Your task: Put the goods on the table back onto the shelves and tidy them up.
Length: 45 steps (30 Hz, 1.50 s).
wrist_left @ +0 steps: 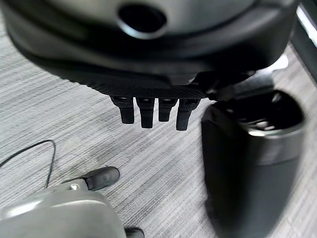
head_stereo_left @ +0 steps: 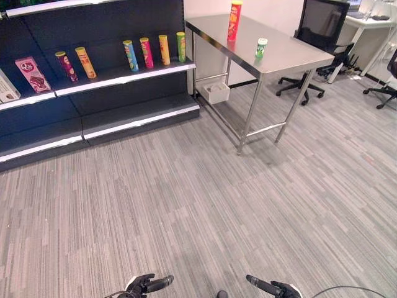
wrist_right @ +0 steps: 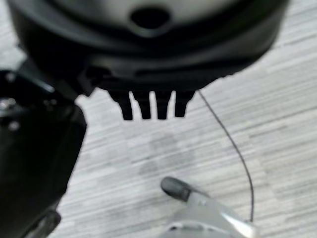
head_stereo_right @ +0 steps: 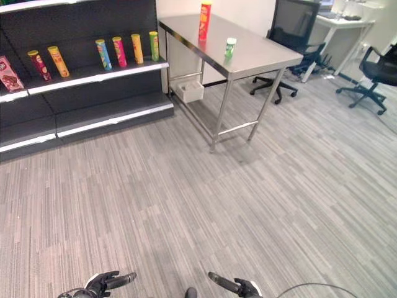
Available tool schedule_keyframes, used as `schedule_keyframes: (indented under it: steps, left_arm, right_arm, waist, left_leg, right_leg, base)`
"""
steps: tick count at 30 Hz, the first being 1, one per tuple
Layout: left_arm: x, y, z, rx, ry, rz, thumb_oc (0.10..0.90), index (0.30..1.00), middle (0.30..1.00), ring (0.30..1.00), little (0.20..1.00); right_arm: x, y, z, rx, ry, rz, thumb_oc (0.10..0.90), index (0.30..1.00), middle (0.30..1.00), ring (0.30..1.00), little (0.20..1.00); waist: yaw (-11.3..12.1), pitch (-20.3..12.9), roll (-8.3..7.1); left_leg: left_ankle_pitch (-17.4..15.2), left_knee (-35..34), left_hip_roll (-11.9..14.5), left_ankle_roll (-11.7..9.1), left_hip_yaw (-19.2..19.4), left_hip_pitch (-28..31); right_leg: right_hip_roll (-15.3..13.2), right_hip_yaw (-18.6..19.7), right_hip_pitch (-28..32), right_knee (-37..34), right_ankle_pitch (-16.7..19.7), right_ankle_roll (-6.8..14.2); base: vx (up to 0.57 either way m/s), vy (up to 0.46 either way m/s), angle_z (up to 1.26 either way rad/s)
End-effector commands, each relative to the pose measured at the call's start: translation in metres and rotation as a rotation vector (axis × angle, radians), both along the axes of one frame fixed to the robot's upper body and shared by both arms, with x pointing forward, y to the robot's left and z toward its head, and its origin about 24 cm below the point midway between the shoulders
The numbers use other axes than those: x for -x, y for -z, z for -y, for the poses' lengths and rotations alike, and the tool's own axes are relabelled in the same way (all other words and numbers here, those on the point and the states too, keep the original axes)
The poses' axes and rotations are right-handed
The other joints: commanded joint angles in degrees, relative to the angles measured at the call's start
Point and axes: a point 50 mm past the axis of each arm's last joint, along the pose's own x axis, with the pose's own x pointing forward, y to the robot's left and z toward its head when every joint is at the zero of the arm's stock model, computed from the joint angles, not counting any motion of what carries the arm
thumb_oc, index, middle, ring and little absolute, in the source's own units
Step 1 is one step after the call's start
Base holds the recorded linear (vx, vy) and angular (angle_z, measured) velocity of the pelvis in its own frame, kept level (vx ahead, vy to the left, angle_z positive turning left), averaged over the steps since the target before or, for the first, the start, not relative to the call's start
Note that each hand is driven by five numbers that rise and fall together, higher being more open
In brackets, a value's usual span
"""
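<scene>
- Left eye view, far left: dark shelf unit [head_stereo_left: 124, 74] against the wall, middle shelf carrying a pink carton [head_stereo_left: 33, 74] and a row of tall colourful snack tubes [head_stereo_left: 146, 52], all upright.
- Right of the shelves: shiny steel surface [head_stereo_left: 285, 56] bearing a tall red snack tube [head_stereo_left: 234, 20] and, near it, a short green-and-white can [head_stereo_left: 261, 47]; both well away from the robot.
- Bottom edge: left hand [head_stereo_left: 146, 285] and right hand [head_stereo_left: 276, 288] low over the carpet, fingers straight and relaxed, holding nothing.
- Step in hand, by judgement: approach, nothing picked yet.
- Next: walking up to the surface, then reaching for one item.
</scene>
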Motion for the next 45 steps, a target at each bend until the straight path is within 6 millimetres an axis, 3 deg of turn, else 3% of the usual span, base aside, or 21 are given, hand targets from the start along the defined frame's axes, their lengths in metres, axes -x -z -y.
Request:
schedule_keyframes:
  steps: [1, 23, 31, 34, 36, 37, 38, 39, 40, 42, 44, 45]
  left_arm:
    - [-0.026, -0.011, -0.007, -0.018, -0.010, 0.102, 0.800, 0.900, 0.900, 0.900, 0.900]
    - [-0.025, -0.009, -0.007, -0.016, 0.011, 0.073, 0.800, 0.900, 0.900, 0.900, 0.900]
    - [-0.037, -0.015, -0.013, -0.050, 0.045, 0.103, 0.800, 0.900, 0.900, 0.900, 0.900]
    - [-0.045, -0.019, -0.012, -0.048, 0.046, 0.138, 0.800, 0.900, 0.900, 0.900, 0.900]
    - [-0.047, -0.020, -0.011, -0.043, 0.038, 0.147, 0.800, 0.900, 0.900, 0.900, 0.900]
    - [-0.047, -0.020, -0.010, -0.036, 0.037, 0.151, 0.800, 0.900, 0.900, 0.900, 0.900]
    - [-0.045, -0.018, -0.006, -0.036, 0.052, 0.141, 0.800, 0.900, 0.900, 0.900, 0.900]
    - [-0.045, -0.018, -0.006, -0.036, 0.053, 0.141, 0.800, 0.900, 0.900, 0.900, 0.900]
    - [-0.044, -0.017, -0.004, -0.042, 0.072, 0.132, 0.800, 0.900, 0.900, 0.900, 0.900]
    - [-0.044, -0.017, -0.006, -0.048, 0.075, 0.132, 0.800, 0.900, 0.900, 0.900, 0.900]
    - [-0.041, -0.017, -0.010, -0.057, 0.062, 0.122, 0.800, 0.900, 0.900, 0.900, 0.900]
    - [-0.033, -0.014, -0.014, -0.061, 0.041, 0.101, 0.800, 0.900, 0.900, 0.900, 0.900]
  right_arm:
    - [-0.019, -0.011, 0.013, 0.046, -0.020, 0.082, 0.800, 0.900, 0.900, 0.900, 0.900]
    - [-0.011, -0.008, 0.016, 0.046, -0.032, 0.041, 0.800, 0.900, 0.900, 0.900, 0.900]
    - [-0.029, -0.016, 0.022, 0.063, -0.035, 0.100, 0.800, 0.900, 0.900, 0.900, 0.900]
    - [-0.039, -0.023, 0.026, 0.071, -0.025, 0.151, 0.800, 0.900, 0.900, 0.900, 0.900]
    - [-0.042, -0.024, 0.028, 0.077, -0.017, 0.160, 0.800, 0.900, 0.900, 0.900, 0.900]
    - [-0.041, -0.025, 0.029, 0.076, -0.011, 0.162, 0.800, 0.900, 0.900, 0.900, 0.900]
    - [-0.042, -0.025, 0.029, 0.077, -0.008, 0.168, 0.800, 0.900, 0.900, 0.900, 0.900]
    - [-0.041, -0.025, 0.029, 0.077, -0.008, 0.167, 0.800, 0.900, 0.900, 0.900, 0.900]
    - [-0.041, -0.025, 0.030, 0.083, -0.009, 0.163, 0.800, 0.900, 0.900, 0.900, 0.900]
    - [-0.042, -0.026, 0.032, 0.098, -0.002, 0.164, 0.800, 0.900, 0.900, 0.900, 0.900]
    - [-0.044, -0.026, 0.031, 0.099, -0.010, 0.166, 0.800, 0.900, 0.900, 0.900, 0.900]
    - [-0.042, -0.024, 0.028, 0.092, -0.030, 0.150, 0.800, 0.900, 0.900, 0.900, 0.900]
  waist:
    - [0.1, 0.1, -1.95]
    - [-0.2, 2.0, -2.00]
    - [0.0, 5.1, -2.90]
    - [0.6, 7.4, -3.05]
    - [0.8, 7.6, -2.93]
    - [1.1, 7.3, -3.05]
    - [1.6, 6.7, -2.78]
    - [1.7, 6.7, -2.88]
    - [2.2, 6.5, -2.24]
    - [3.6, 6.3, -1.77]
    - [4.9, 5.7, -1.72]
    - [5.5, 4.5, -1.64]
  left_leg:
    - [1.6, -2.2, 1.8, -3.4, 1.3, -1.0]
    - [1.9, -0.6, 2.9, -4.0, 1.4, -1.5]
    - [-0.4, 14.0, 3.3, -4.4, -0.7, -10.4]
    - [3.4, 25.9, 3.3, -4.5, -3.0, -17.7]
    - [3.9, 26.9, 1.9, -4.0, -4.4, -21.1]
    - [3.0, 24.2, 1.3, -3.6, -4.1, -22.5]
    - [5.3, 17.2, 2.3, -3.8, -2.8, -24.3]
    - [5.4, 16.9, 2.2, -3.8, -2.7, -24.1]
    - [9.3, 10.9, 3.4, -4.5, -1.3, -25.6]
    - [12.1, 2.7, 4.4, -5.2, 0.5, -28.1]
    - [14.2, -1.3, 4.5, -6.1, 0.3, -29.4]
    - [13.6, -2.2, 4.7, -5.9, 0.5, -28.4]
  right_leg:
    - [-5.5, -1.3, 3.2, 0.7, -3.2, 8.7]
    - [-4.3, -0.8, 2.7, 0.7, -3.8, 7.7]
    - [-3.4, -0.3, 1.6, 1.2, -4.6, 5.3]
    - [-2.8, -0.5, 1.9, 1.7, -5.3, 3.9]
    - [-2.6, -0.9, 2.3, 1.4, -5.9, 3.7]
    - [-2.6, -0.7, 2.6, 1.1, -6.4, 4.1]
    - [-2.2, -0.8, 3.4, 0.7, -7.5, 4.8]
    - [-2.3, -0.8, 3.5, 0.7, -7.6, 4.8]
    - [-1.7, -0.7, 4.4, 0.7, -8.7, 5.0]
    - [-1.6, -0.1, 6.2, 0.7, -10.5, 5.3]
    - [-1.3, 1.6, 8.4, 0.7, -12.0, 5.7]
    - [-1.2, 2.4, 9.3, 0.7, -12.5, 6.3]
  base:
    - [0.00, 0.000, 0.00]
    - [0.01, -0.030, -0.03]
    - [-0.01, -0.084, 0.04]
    - [0.02, -0.110, 0.12]
    - [0.13, -0.031, 0.02]
    - [0.25, 0.054, -0.06]
    - [0.25, 0.051, 0.03]
    - [0.31, 0.087, 0.08]
    - [0.26, 0.079, 0.05]
    - [0.35, 0.111, 0.02]
    - [0.39, 0.134, 0.03]
    - [0.43, 0.174, -0.28]
